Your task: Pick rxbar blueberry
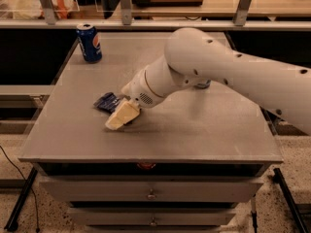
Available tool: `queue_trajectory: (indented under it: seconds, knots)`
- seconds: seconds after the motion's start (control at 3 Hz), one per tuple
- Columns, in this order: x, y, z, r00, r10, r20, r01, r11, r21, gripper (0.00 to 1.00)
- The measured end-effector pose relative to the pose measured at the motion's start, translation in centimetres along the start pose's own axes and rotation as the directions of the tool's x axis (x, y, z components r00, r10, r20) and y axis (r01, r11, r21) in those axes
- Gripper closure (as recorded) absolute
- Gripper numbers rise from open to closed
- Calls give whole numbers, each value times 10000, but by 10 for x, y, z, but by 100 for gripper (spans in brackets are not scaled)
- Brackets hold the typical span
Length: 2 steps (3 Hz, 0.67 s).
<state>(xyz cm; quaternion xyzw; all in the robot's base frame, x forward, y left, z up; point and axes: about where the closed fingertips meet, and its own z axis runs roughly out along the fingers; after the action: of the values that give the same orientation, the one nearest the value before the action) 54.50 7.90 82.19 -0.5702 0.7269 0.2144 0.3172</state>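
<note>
The rxbar blueberry [107, 101] is a flat dark navy bar lying on the grey table [204, 125], left of centre. Its right end is hidden behind the gripper. My gripper [120, 119] has cream-coloured fingers and hangs from the white arm [204, 67], which reaches in from the right. The gripper sits low over the table, right beside and partly over the bar's right end. I cannot tell whether it touches the bar.
A blue Pepsi can [89, 42] stands upright at the table's back left corner. A small bluish object [203, 85] is mostly hidden behind the arm. A shelf with metal posts [125, 4] runs behind the table. Drawers [150, 193] are below the front edge.
</note>
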Motion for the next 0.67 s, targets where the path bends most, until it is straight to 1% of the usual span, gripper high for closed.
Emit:
queue_trajectory:
  seconds: [0.33, 0.67]
  knots:
    - [-2, 0, -2, 10000, -1, 0, 1, 10000, -1, 87]
    - [-3, 0, -3, 10000, -2, 0, 2, 10000, -1, 100]
